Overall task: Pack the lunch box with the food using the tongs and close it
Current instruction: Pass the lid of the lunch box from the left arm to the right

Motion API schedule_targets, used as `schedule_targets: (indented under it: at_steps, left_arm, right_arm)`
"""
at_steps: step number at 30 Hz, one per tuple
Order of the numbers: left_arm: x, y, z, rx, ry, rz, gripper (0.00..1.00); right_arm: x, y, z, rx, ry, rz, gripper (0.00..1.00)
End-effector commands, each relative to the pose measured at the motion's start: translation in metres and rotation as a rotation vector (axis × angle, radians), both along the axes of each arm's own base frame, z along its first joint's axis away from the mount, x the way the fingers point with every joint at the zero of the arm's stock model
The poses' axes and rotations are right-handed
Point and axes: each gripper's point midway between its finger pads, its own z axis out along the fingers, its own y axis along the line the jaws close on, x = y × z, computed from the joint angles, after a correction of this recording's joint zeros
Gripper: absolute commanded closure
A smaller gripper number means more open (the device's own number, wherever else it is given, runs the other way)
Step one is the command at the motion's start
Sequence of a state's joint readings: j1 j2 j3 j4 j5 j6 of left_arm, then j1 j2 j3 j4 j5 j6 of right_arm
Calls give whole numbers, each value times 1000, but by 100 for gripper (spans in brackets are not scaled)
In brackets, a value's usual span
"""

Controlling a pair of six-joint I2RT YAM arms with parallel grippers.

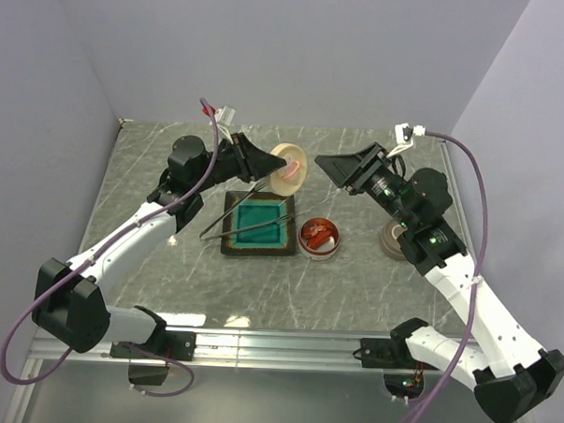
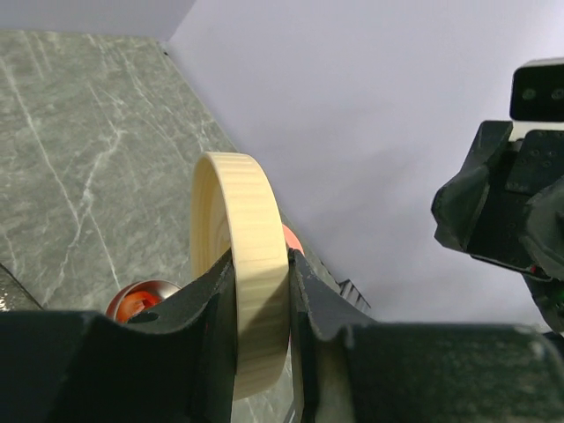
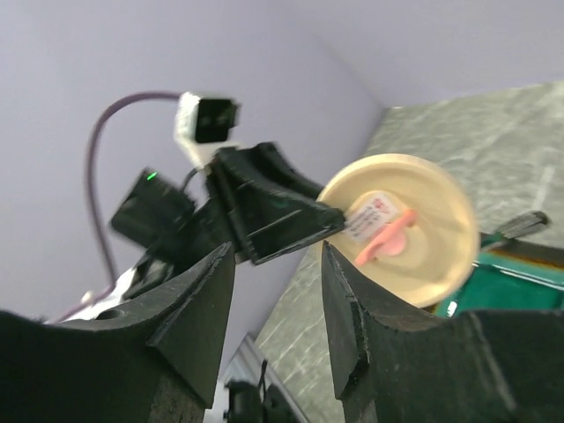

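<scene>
Aloft, the round cream plastic lid (image 1: pixel 289 168) stands on edge, pinched at its rim by the left gripper (image 1: pixel 273 168); the right gripper (image 1: pixel 325 164) gapes empty just beside it. Slim silver metal tongs (image 1: pixel 236 225) lie across the square teal tray (image 1: pixel 259 252), with red-orange toy food (image 1: pixel 318 235) nearby. Held only by its rim, the lid could twist free.

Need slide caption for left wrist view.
Left tool grips a cream round lid on edge above the grey marbled table.
</scene>
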State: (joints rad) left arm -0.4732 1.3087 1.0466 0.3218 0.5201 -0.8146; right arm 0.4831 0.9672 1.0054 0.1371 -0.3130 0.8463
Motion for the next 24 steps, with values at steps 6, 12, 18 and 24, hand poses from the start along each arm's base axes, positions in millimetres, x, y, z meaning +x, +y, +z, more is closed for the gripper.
schedule_targets:
  at_steps: [6,12,18,24]
  left_arm:
    - [15,-2,27,-19,-19,86,100]
    - [13,-7,27,-13,-34,78,100]
    - [7,-9,28,-23,-47,58,100]
    - [-1,-12,25,-22,-55,36,100]
  right_arm:
    - [34,10,-33,-91,202,-146,48]
    - [41,26,-52,-86,302,-113,45]
    - [41,35,-57,-61,314,-88,46]
    - [46,41,-59,-48,329,-71,59]
